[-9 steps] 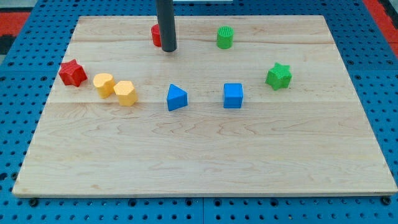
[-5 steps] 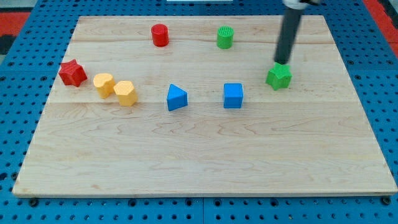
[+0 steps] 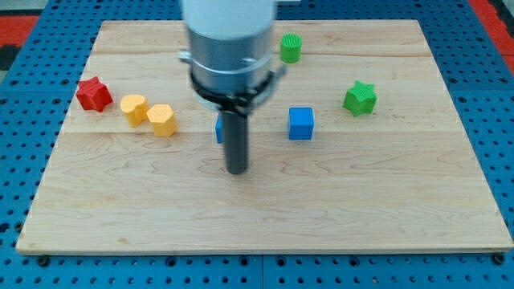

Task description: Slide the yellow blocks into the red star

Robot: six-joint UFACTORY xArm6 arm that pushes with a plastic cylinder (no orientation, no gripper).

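A pale wooden tabletop (image 3: 321, 209) seen from above and in front, resting on a blue pegboard (image 3: 16, 160). Seven blocks show. One red star (image 3: 94, 94) sits near the view's left edge. Two yellow blocks lie just to its right: a yellow heart (image 3: 133, 107) close beside the star, and a yellow hexagonal block (image 3: 161, 120) touching or nearly touching that heart. Two blue blocks: a blue cube (image 3: 301, 123) right of centre, and a blue block (image 3: 218, 127) mostly hidden behind the rod, shape unclear. Two green blocks: a green cylinder (image 3: 291, 48) near the top and a green star (image 3: 360, 98) at the right. The arm has no fingers, only a dark rod; my tip (image 3: 236, 170) rests near the centre, below the hidden blue block, well right of the yellow pair.
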